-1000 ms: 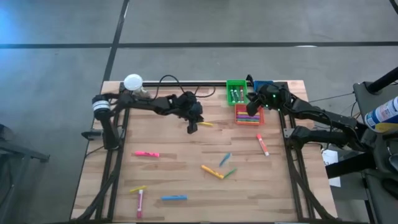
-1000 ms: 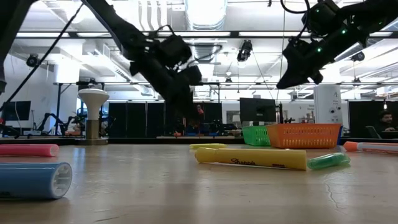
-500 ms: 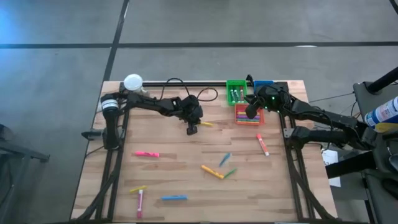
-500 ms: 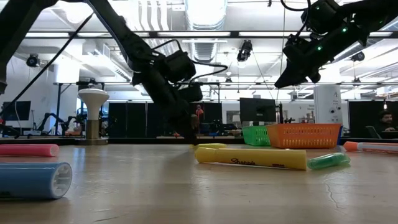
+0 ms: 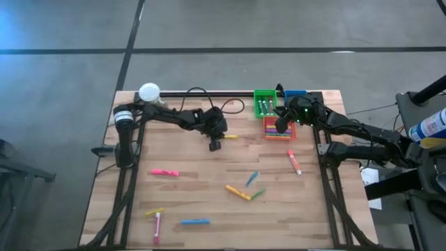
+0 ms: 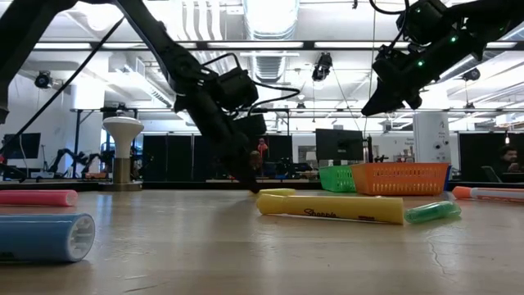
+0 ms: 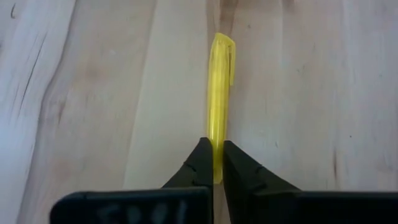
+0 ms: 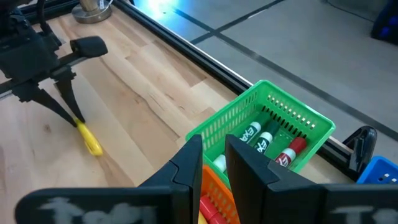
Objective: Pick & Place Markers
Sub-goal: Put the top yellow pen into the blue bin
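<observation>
Yellow marker [image 7: 219, 93] lies flat on your desk [image 5: 188, 195], long axis running straight out from the left tool [image 7: 213, 163], which is right at its near end; right tool [image 8: 213, 160], slightly parted and empty, waits above the bins.

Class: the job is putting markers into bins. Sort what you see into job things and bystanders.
Job:
yellow marker, by the left gripper
loose markers on the table
green bin
right gripper

Bystanders:
white lamp
black cable
</observation>
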